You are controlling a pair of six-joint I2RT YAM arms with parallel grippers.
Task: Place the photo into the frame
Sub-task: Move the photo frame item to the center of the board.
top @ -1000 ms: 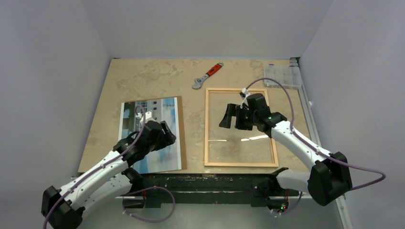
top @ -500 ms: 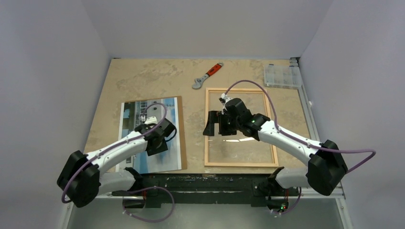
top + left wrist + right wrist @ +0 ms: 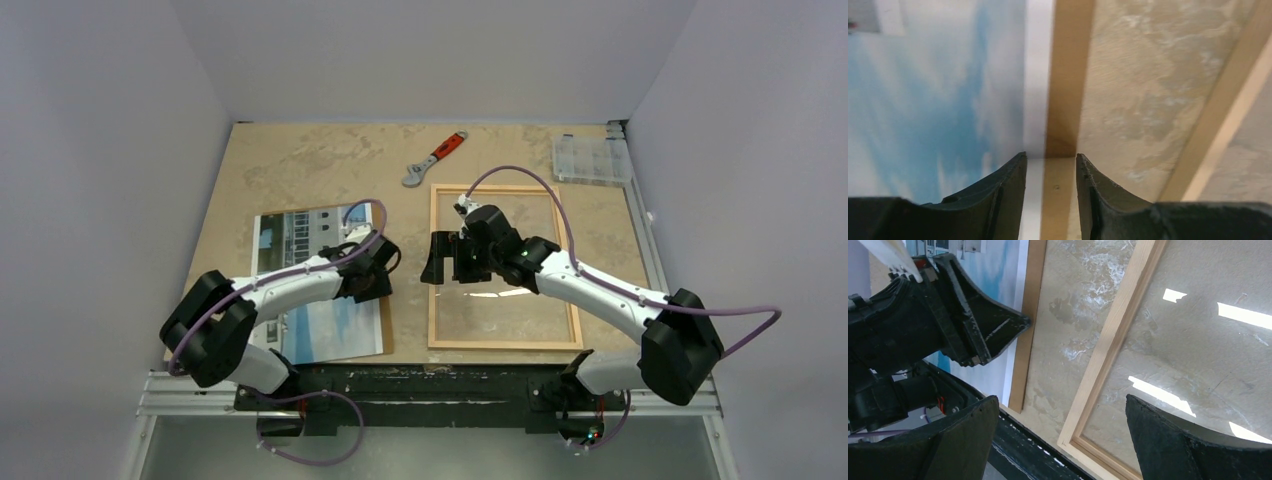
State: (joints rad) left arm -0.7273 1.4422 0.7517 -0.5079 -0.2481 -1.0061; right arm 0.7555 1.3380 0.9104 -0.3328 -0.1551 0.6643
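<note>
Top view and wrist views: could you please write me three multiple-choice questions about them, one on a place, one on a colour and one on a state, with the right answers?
1. Where does the photo lie?
A. On the brown backing board, left of the frame
B. Inside the frame
C. Standing upright on its edge

2. What colour is the handle of the wrench?
A. Blue
B. Green
C. Orange-red

3. In what state is the right pincer?
A. Shut on the frame
B. Wide open, holding nothing
C. Shut on the photo

Answers:
1 A: the photo lies flat on the board, and the frame beside it shows only the table through its glazing.
2 C: the grip is orange-red and the head is grey metal.
3 B: its fingers stand far apart above the frame's left rail.
</note>
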